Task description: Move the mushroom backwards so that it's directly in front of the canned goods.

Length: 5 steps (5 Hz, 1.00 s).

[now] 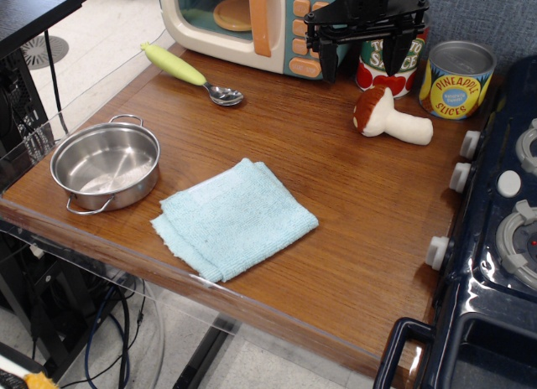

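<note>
The plush mushroom [388, 119] lies on its side on the wooden table, brown cap to the left, cream stem pointing right. It sits just in front of the tomato sauce can [388, 68] and left-front of the yellow pineapple slices can [456, 80]. My gripper [362, 68] hangs open above the table, just behind and above the mushroom's cap, fingers spread wide and holding nothing. It partly hides the tomato can.
A toy microwave [247, 24] stands at the back. A spoon with a yellow-green handle [189, 72] lies in front of it. A steel pot [106, 165] sits front left, a light blue cloth [232, 218] in the middle front. A dark toy stove [495, 238] borders the right side.
</note>
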Motion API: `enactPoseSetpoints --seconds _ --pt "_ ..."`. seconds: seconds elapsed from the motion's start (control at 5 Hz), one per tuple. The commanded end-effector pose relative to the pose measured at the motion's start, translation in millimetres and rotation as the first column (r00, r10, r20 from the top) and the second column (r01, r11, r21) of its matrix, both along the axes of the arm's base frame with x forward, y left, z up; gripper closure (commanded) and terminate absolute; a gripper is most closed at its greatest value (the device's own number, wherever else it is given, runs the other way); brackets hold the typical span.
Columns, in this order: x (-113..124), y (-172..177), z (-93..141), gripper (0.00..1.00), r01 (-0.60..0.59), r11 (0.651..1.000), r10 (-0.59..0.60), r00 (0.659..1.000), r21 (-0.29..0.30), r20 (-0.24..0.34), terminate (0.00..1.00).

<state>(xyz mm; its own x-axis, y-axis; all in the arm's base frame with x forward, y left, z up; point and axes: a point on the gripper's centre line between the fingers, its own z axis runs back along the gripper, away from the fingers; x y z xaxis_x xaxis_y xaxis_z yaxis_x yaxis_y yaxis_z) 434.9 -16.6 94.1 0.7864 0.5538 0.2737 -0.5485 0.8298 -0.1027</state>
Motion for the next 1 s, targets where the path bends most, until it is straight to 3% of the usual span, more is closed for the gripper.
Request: enactPoseSetpoints --seconds 0.0,0.6,0.8 --pt "-3.5 6.7 29.0 0.0 0.001 1.0 0.0 0.997 -0.001 0.074 0.0" --pt "-3.5 6.7 29.0 0.0 0.001 1.0 0.0 0.997 -0.001 0.074 0.0" --pt "-3.5 6.7 29.0 0.0 0.001 1.0 0.0 0.997 -0.001 0.074 1.0"
